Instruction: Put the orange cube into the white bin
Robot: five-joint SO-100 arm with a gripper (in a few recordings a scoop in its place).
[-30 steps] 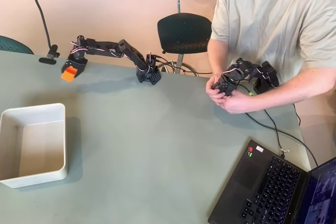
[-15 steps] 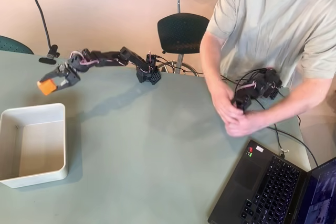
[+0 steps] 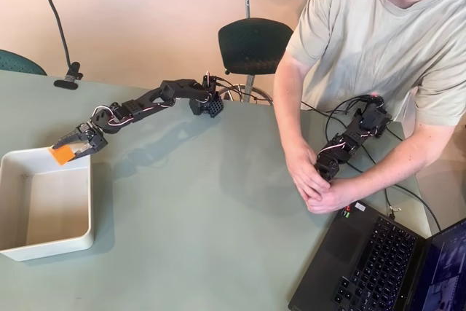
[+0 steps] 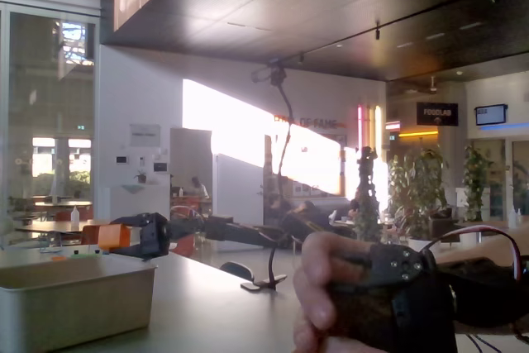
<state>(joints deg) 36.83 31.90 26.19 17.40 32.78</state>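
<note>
The orange cube [image 3: 62, 154] is held in my black gripper [image 3: 65, 151], which is shut on it. In the overhead view the cube hangs over the far right corner of the white bin [image 3: 80, 242], just above its rim. The arm stretches out to the left from its base at the table's far edge. In the fixed view the orange cube [image 4: 114, 236] sits in the gripper [image 4: 124, 236] a little above the white bin [image 4: 74, 303], over its right end. The bin's floor is bare.
A person sits at the right, hands holding a second black arm. A laptop [image 3: 386, 264] lies at the front right. A black chair [image 3: 255, 45] stands behind the table. A clamp with a cable [image 3: 68, 78] sits at the far left edge.
The arm has swung left and forward, stretching out, and carried the cube from the table's far edge down to the bin's far right corner.
</note>
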